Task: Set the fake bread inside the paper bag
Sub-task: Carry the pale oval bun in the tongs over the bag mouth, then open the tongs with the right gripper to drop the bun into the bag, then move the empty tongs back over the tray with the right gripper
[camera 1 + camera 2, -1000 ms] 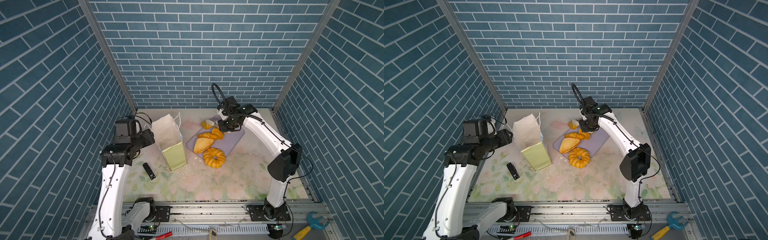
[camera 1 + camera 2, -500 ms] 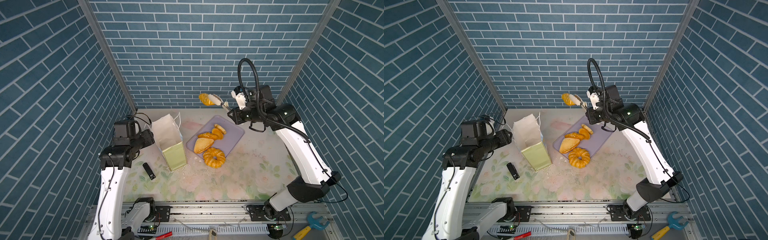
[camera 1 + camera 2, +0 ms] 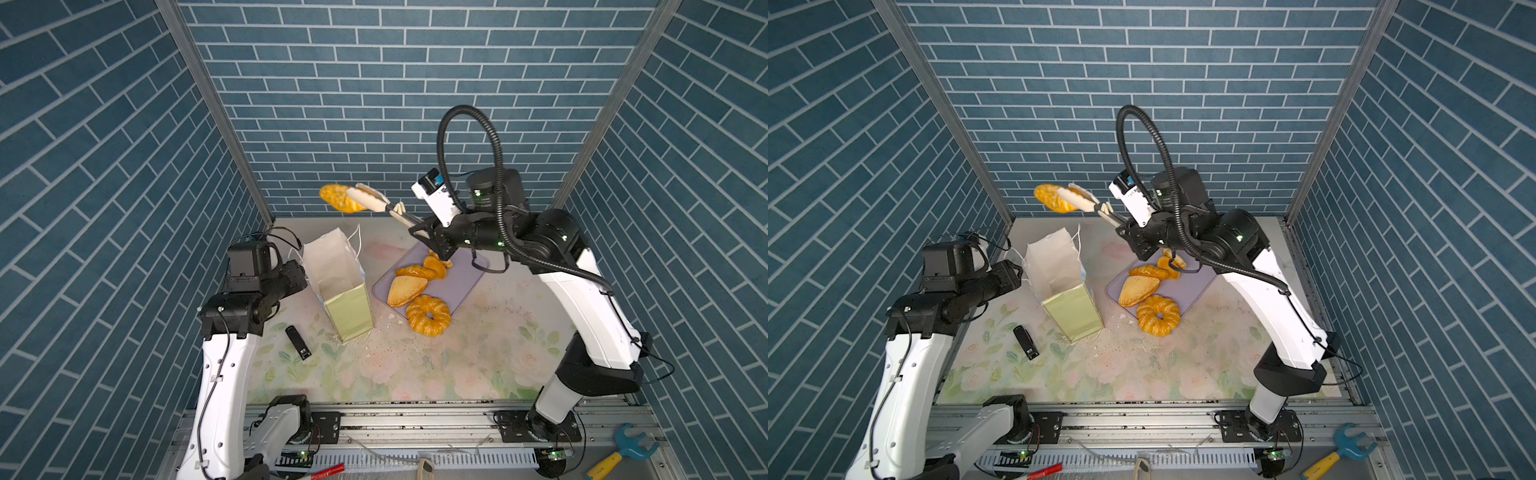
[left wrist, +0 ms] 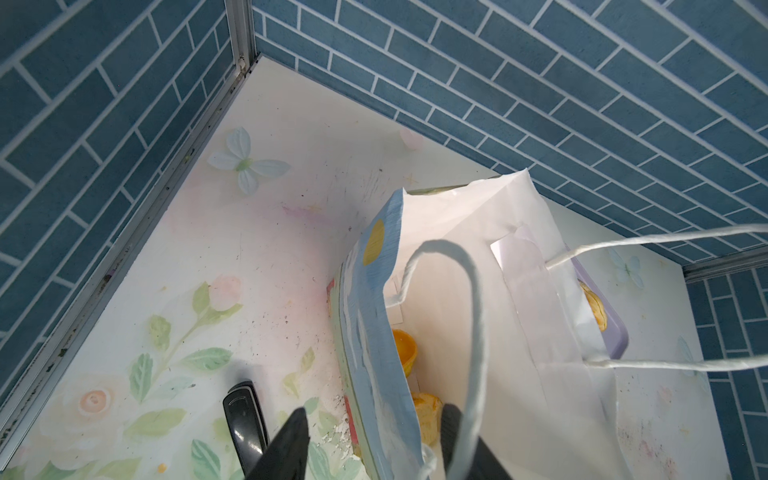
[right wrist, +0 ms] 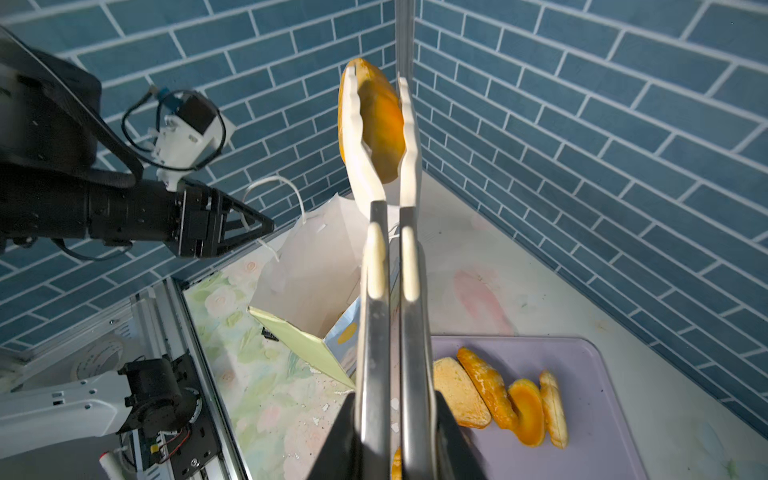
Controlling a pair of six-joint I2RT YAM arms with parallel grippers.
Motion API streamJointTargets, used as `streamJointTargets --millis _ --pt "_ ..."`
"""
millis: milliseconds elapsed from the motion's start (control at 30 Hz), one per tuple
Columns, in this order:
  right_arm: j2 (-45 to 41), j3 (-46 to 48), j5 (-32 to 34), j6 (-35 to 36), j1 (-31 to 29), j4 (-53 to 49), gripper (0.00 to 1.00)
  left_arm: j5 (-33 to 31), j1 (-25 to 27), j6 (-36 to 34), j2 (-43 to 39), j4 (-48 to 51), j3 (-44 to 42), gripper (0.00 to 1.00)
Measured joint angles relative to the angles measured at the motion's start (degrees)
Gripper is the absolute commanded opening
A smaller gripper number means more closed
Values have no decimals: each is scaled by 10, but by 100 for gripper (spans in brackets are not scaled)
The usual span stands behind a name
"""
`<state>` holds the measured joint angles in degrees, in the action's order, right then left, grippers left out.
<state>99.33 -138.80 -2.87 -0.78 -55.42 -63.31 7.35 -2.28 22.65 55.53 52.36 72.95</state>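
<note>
My right gripper [image 5: 395, 419] clamps tongs [image 5: 390, 270] pinching a bread roll [image 5: 382, 124], high near the upright paper bag [image 3: 347, 309]. My left gripper [image 4: 376, 419] straddles its wall, jaws spread. Two bread pieces [image 4: 404, 349] lie inside — more bread [image 3: 405, 289] sits on the tray [image 3: 461, 282].

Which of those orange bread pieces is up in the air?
The oval bun pinched in the tongs, held well off the table. The others lie on or beside the lavender tray, or inside the paper bag.
</note>
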Motion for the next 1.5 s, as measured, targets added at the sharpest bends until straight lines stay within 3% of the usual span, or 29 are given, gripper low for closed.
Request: streamJointTargets --millis 233,600,733,1000,1267,1500 --pt "55 30 26 19 -47 -26 13 7 -5 8 -9 -5 -11 43" --pt "57 75 61 24 -58 -27 20 16 -6 11 -7 -6 -16 38" --pt "61 74 60 26 -61 -26 35 19 -6 11 -6 -8 -21 38" --pt "85 51 57 32 -65 -25 46 24 -6 11 -5 -8 -32 39" --pt "86 -32 67 32 -62 -27 48 31 -6 12 -5 -9 -35 41" --pt "80 -84 96 5 -25 -28 48 48 -6 22 -6 -28 -48 43"
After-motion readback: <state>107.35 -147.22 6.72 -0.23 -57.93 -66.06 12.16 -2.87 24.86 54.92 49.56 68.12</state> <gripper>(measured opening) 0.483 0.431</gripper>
